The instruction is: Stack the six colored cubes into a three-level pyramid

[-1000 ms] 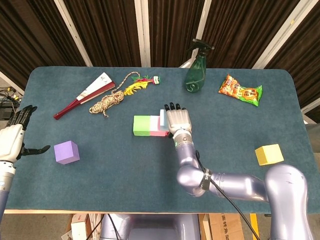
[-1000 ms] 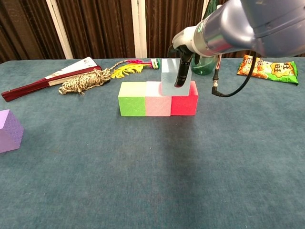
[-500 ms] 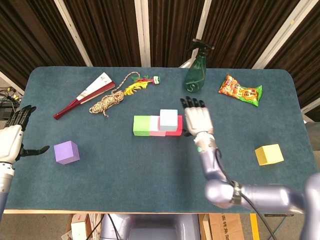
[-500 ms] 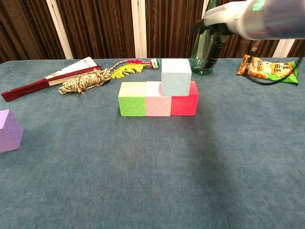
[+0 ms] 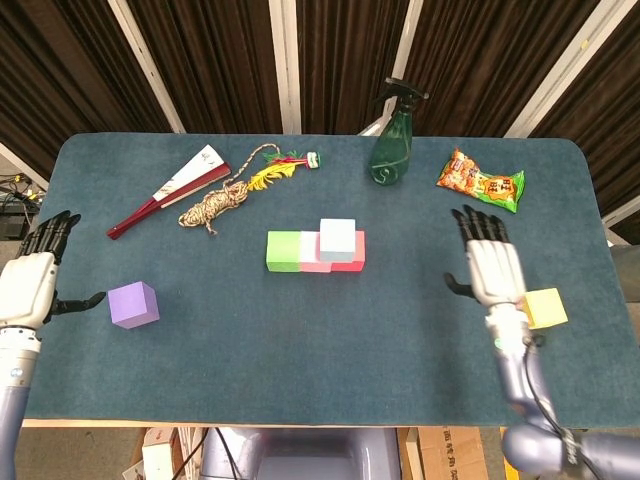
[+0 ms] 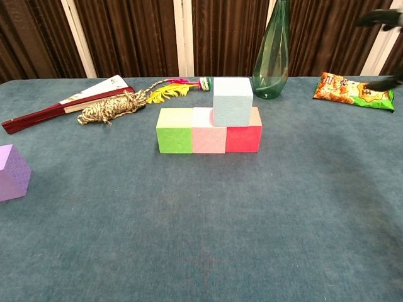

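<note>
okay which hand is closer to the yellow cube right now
The right hand. It hovers open right beside the yellow cube, just up and to its left in the head view. The left hand is at the table's opposite edge, near the purple cube.

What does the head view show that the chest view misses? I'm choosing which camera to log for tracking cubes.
Only the head view shows the yellow cube by the open right hand, the open left hand, and the table's edges. Both views show that the blue cube rests on the pink and red ones. Both show the green and purple cubes.
</note>
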`<state>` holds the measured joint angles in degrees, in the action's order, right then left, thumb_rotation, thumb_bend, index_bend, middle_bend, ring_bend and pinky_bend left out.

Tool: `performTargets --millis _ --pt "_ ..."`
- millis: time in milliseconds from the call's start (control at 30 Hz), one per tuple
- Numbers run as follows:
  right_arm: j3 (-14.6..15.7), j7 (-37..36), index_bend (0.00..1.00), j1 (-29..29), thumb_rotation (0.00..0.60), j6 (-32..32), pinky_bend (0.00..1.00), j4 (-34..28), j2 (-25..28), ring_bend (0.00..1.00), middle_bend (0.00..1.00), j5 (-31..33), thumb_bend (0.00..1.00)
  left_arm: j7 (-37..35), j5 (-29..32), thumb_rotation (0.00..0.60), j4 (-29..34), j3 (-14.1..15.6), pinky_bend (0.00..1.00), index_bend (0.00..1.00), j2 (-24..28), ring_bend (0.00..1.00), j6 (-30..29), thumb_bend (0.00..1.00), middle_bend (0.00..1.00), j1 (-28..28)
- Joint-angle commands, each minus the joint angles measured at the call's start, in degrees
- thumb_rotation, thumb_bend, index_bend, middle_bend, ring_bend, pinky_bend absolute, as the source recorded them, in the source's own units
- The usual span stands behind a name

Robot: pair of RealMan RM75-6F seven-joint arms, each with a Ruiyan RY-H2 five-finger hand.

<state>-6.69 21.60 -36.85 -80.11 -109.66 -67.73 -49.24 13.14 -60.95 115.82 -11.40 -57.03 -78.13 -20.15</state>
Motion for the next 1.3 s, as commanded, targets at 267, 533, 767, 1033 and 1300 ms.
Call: performTargets --millis 267,533,767,1033,1300 --pt "2.5 -8.6 0.00 9.0 0.600 -4.3 0.04 2.9 4.1 0.00 0.00 -9.5 0.30 3.2 -1.8 0.600 -0.6 2.0 0.08 0.00 -2.8 0.01 0.0 0.10 0.00 0.0" --pt "0.8 -10.0 0.00 10.2 0.600 -1.8 0.04 3.6 4.1 0.00 0.00 -10.2 0.30 7.1 1.1 0.600 -0.2 2.8 0.09 0.00 -5.0 0.02 0.5 0.10 0.13 -0.3" --pt "-0.4 -11.6 0.00 11.1 0.600 0.1 0.04 3.5 4.4 0.00 0.00 -10.9 0.30 14.7 6.1 0.600 -1.3 3.8 0.09 0.00 -8.8 0.02 -0.7 0.10 0.15 -1.0" --pt "-1.7 -13.5 0.00 12.1 0.600 2.0 0.04 2.9 5.1 0.00 0.00 -11.5 0.30 19.6 14.9 0.600 -6.4 3.9 0.09 0.00 -12.4 0.03 0.4 0.10 0.17 -1.8" --pt "-2.9 -14.6 0.00 12.8 0.600 2.7 0.04 2.5 5.3 0.00 0.00 -11.9 0.30 21.0 20.8 0.600 -10.5 3.5 0.09 0.00 -14.4 0.03 2.8 0.10 0.18 -2.8"
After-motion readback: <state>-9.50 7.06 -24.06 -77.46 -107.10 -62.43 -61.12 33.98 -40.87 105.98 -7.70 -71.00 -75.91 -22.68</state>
